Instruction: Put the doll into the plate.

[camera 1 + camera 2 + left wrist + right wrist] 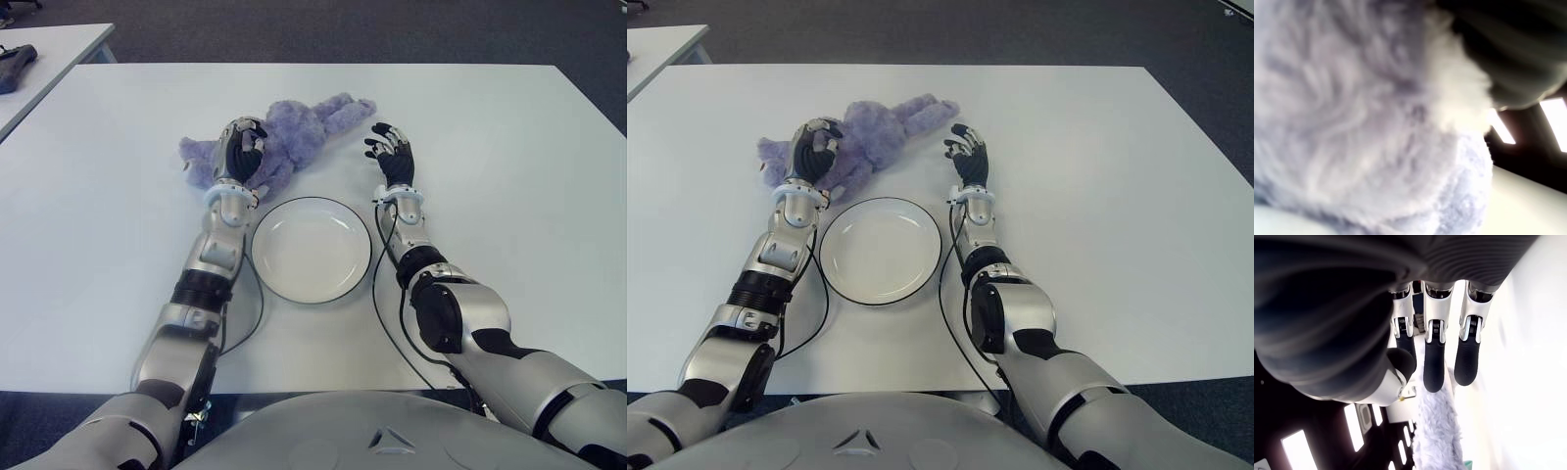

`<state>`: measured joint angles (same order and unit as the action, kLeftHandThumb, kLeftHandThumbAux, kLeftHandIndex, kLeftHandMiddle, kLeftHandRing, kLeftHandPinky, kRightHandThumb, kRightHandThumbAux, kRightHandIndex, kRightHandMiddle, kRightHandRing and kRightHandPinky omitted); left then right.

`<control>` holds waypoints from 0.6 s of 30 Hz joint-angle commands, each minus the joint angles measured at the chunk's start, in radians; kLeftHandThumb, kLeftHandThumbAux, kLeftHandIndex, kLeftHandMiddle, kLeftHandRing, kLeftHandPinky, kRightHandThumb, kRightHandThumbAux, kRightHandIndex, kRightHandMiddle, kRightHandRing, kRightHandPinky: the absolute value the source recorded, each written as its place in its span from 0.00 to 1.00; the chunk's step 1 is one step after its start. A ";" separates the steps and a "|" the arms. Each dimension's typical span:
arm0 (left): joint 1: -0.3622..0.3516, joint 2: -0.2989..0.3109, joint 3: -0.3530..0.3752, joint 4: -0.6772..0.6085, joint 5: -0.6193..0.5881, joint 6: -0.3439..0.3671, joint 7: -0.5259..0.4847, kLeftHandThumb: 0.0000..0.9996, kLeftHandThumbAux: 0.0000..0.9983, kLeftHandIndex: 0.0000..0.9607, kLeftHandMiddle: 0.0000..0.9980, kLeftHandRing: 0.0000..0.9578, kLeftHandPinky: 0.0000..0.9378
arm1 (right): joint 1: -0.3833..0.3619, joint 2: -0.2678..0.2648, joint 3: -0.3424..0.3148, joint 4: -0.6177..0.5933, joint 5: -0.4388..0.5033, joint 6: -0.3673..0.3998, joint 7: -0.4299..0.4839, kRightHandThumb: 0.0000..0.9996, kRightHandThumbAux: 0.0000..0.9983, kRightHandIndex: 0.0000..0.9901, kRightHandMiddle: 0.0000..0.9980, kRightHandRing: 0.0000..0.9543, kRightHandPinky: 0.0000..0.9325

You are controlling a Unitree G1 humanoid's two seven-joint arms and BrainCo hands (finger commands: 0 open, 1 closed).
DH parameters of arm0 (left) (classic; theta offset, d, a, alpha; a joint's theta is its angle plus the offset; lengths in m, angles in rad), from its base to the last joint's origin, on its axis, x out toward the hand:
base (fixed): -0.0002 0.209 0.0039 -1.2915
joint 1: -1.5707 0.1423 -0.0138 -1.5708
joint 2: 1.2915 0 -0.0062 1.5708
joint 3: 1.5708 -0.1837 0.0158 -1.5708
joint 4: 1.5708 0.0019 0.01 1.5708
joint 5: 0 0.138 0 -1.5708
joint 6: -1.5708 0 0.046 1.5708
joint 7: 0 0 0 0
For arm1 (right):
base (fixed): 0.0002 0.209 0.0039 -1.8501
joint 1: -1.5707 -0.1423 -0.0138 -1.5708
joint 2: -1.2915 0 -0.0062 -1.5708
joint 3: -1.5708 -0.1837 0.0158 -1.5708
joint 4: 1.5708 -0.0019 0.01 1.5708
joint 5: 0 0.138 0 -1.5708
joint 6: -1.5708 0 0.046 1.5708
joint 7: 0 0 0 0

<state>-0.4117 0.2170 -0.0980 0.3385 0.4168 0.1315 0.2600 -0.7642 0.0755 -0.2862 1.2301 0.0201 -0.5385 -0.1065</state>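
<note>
The purple doll (294,132) is lying on the white worktop (509,176), directly under the left hand (242,149), which has its curled fingers closed around the plush body. The right hand (392,155) is hovering with fingers loosely extended and gripping nothing, the doll's leg just beyond its fingertips. The plate (312,250) is sitting between both wrists, on the near side of the hands.

The left hand (242,149) reaches forward on a nearly straight arm, its fingers curled down and closed over the purple plush doll (294,132). The right hand (392,155), to its right, is extended with fingers (1434,367) loosely spread, holding nothing.
</note>
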 commanded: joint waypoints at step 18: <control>0.036 0.107 -0.019 -0.073 0.096 0.156 -0.071 0.75 0.70 0.46 0.83 0.87 0.91 | 0.201 0.114 -0.015 0.126 0.013 0.096 -0.019 0.84 0.86 0.26 0.24 0.33 0.37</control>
<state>-0.4116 0.2965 -0.1017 0.2738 0.4820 0.2215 0.2315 -0.7644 0.0755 -0.2861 1.2282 0.0196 -0.5390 -0.1100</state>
